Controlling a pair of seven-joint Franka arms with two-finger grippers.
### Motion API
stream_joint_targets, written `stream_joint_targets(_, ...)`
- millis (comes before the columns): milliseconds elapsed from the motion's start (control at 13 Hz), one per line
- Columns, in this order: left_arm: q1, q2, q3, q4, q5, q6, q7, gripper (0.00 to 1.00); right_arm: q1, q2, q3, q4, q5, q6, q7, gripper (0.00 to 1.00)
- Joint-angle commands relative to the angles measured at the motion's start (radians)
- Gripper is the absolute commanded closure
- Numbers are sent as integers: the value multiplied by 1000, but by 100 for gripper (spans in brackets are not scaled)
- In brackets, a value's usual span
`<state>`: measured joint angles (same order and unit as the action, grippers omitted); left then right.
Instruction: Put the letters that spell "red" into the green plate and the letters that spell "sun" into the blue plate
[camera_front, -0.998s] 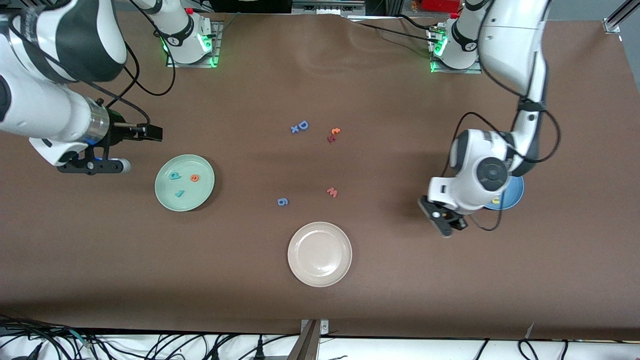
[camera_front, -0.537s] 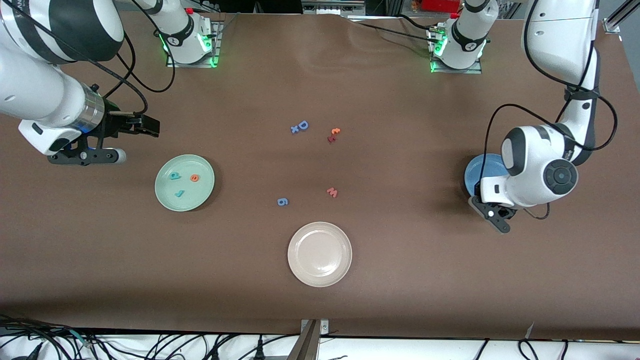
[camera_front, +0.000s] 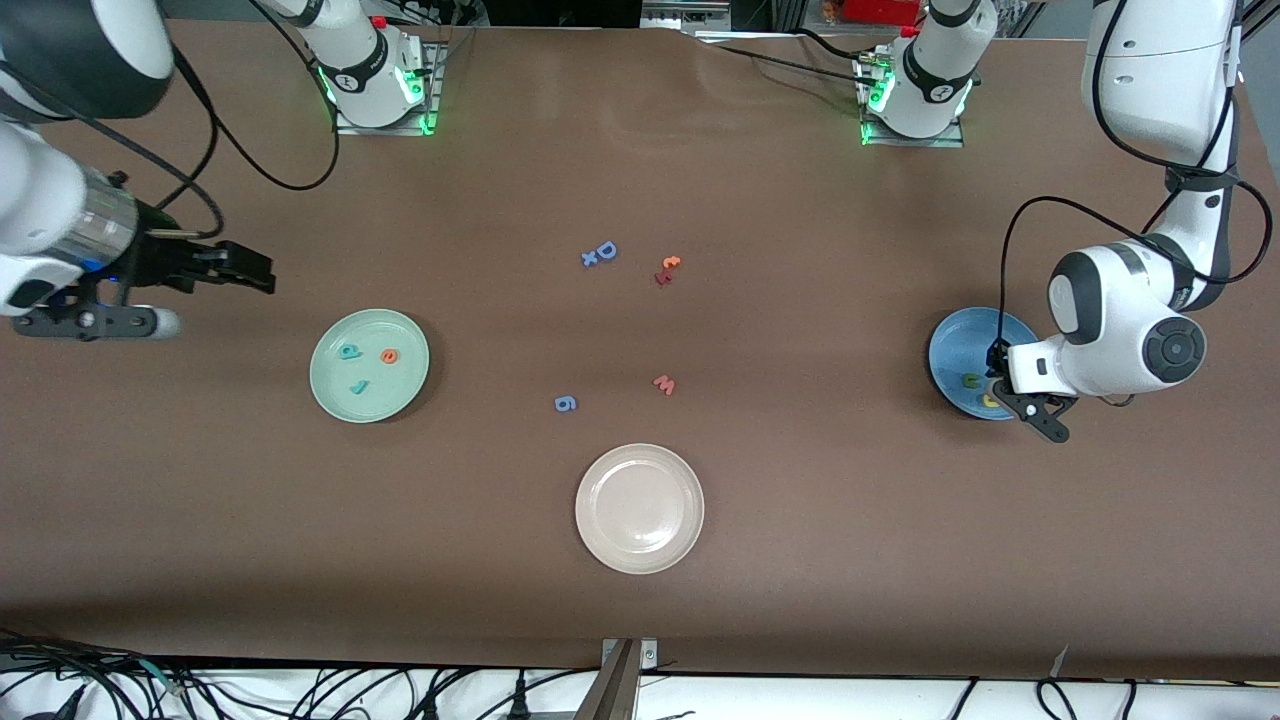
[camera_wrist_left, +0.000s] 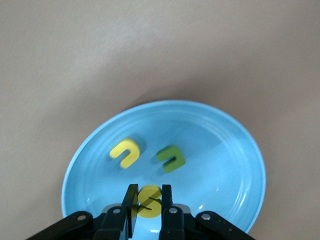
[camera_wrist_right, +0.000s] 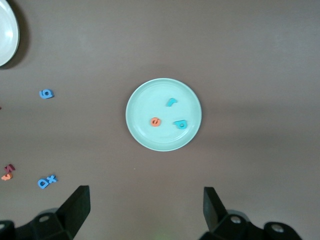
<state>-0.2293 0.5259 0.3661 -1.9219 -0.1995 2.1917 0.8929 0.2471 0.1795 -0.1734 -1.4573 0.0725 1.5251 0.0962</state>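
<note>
**Left arm swings over the blue plate**

Since a second ago the left gripper (camera_wrist_left: 147, 202) has travelled to the blue plate (camera_front: 950, 345) at the left arm's end of the worktop (camera_front: 640, 620), clamped on the yellow "s" (camera_wrist_left: 149, 201); "u" (camera_wrist_left: 125, 151) and "n" (camera_wrist_left: 171, 158) lie inside. Right gripper (camera_wrist_right: 145, 210) draws back, spread wide, from the green plate (camera_front: 330, 385) holding "d" (camera_front: 348, 351), "e" (camera_front: 389, 355), "r" (camera_front: 358, 386).
</note>
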Motion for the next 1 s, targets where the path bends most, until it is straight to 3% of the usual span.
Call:
stream_joint_targets(0, 5, -21, 1, -25, -28, -10, -23, 67, -134, -159, 139, -166, -36, 36, -1, 0)
stream_joint_targets(77, -1, -26, 1, -23, -26, -10, -50, 31, -203, -216, 210, -246, -69, 88, -1, 0)
stream_joint_targets(154, -7, -29, 1, -20, -26, -12, -96, 25, -232, -257, 256, -294, -103, 113, 2, 0)
stream_joint_targets(230, -10, -32, -1, -14, -15, -12, -145, 12, -232, -262, 259, -298, -106, 112, 5, 0)
stream_joint_targets(537, -38, -121, -10, 27, 130, -13, -206, 10, -235, -201, 249, -255, -103, 107, -1, 0)
stream_joint_targets(614, -51, -174, -10, 26, 137, -15, -207, 9, -233, -201, 252, -253, -106, 109, 6, 0)
stream_joint_targets(691, -51, -222, -12, 24, 138, -39, -207, 0, -232, -201, 253, -250, -106, 110, 8, 0)
stream_joint_targets(921, -44, -354, -22, 27, 140, -115, -207, 0, -232, -196, 252, -245, -102, 118, 4, 0)
